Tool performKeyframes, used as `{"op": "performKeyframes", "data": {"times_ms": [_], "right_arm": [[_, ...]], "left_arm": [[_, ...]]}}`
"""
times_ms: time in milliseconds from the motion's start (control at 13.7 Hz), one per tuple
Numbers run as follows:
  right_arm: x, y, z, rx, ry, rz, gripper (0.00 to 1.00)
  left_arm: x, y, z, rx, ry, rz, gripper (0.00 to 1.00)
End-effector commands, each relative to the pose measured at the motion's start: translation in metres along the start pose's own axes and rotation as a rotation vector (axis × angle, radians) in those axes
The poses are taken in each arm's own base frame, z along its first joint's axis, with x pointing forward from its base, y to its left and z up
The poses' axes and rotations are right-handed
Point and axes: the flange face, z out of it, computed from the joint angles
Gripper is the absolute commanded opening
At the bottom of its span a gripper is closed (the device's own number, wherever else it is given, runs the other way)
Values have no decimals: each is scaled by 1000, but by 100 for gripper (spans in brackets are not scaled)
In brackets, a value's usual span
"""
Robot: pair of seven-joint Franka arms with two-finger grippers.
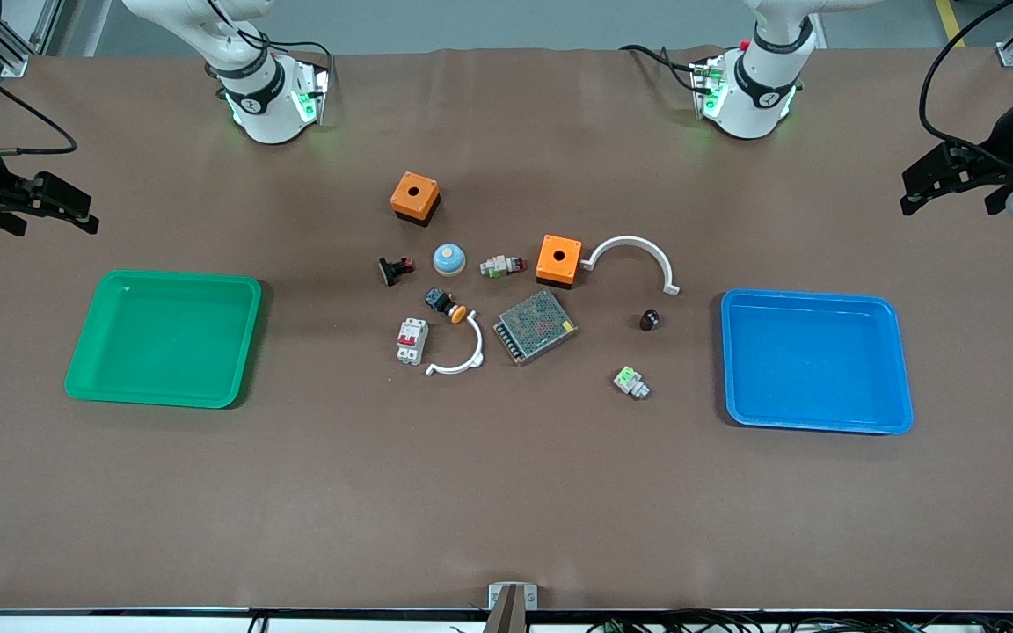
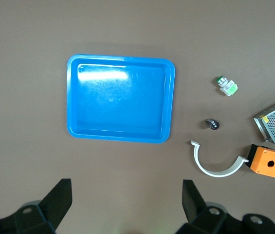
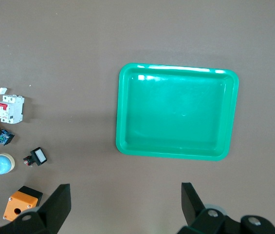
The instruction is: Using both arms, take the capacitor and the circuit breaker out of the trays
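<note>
The capacitor point(image 1: 649, 319), a tiny black cylinder, stands on the table between the blue tray point(image 1: 814, 299) and the mesh-topped box; it also shows in the left wrist view point(image 2: 212, 124). The breaker point(image 1: 411, 340), a white block with red levers, lies toward the green tray point(image 1: 163, 277) and shows in the right wrist view point(image 3: 9, 108). My left gripper point(image 1: 946, 198) hangs open and empty over bare table at the left arm's end, its fingers point(image 2: 59, 197) wide apart. My right gripper point(image 1: 49, 220) hangs open and empty over bare table at the right arm's end, fingers point(image 3: 59, 200) wide apart.
Between the trays lie two orange boxes point(image 1: 415, 197) point(image 1: 558, 259), a grey mesh-topped box point(image 1: 535, 326), two white arcs point(image 1: 634, 255) point(image 1: 462, 356), a blue-white dome point(image 1: 448, 258), a black-and-red switch point(image 1: 395, 269), an orange-capped button point(image 1: 445, 304) and white-and-green connectors point(image 1: 630, 382) point(image 1: 501, 265).
</note>
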Motion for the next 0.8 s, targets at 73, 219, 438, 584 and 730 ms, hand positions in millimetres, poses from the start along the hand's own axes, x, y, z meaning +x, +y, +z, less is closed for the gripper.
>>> {"op": "performKeyframes", "data": {"times_ms": [73,219,438,584,730], "right_arm": [[-8,1,0,-17,1,-14,100],[-8,1,0,-17,1,-14,100],[-8,1,0,-17,1,-16,100],[-8,1,-1,-18,3,-16,100],[-8,1,-1,-18,3,-14,100]], "left_arm": [[-2,-6,-5,-21,7,14,100],[-1,-7,-4,-19,6,19,100],[2,-2,-6,-12,11,25,100],[2,-2,-5,-14,6,25,100],[2,0,-4,-14,3,28,100]]}}
